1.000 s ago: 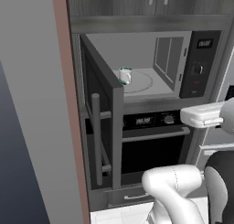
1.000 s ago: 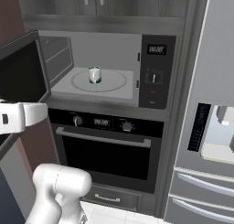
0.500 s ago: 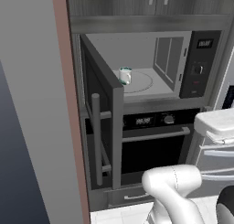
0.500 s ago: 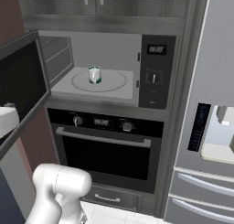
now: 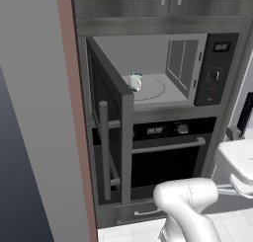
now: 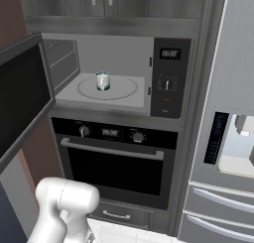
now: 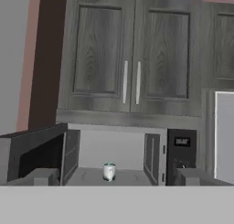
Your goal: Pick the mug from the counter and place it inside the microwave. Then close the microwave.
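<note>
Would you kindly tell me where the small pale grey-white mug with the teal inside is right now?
The small pale grey-white mug stands upright on the round turntable inside the open dark grey microwave, left of its control panel and above the oven, in both base views.

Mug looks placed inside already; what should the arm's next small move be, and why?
Probably swing the open gripper toward the outer face of the dark glass microwave door to push it shut: the small pale grey-white mug already stands on the round turntable, and the door hangs wide open.
</note>
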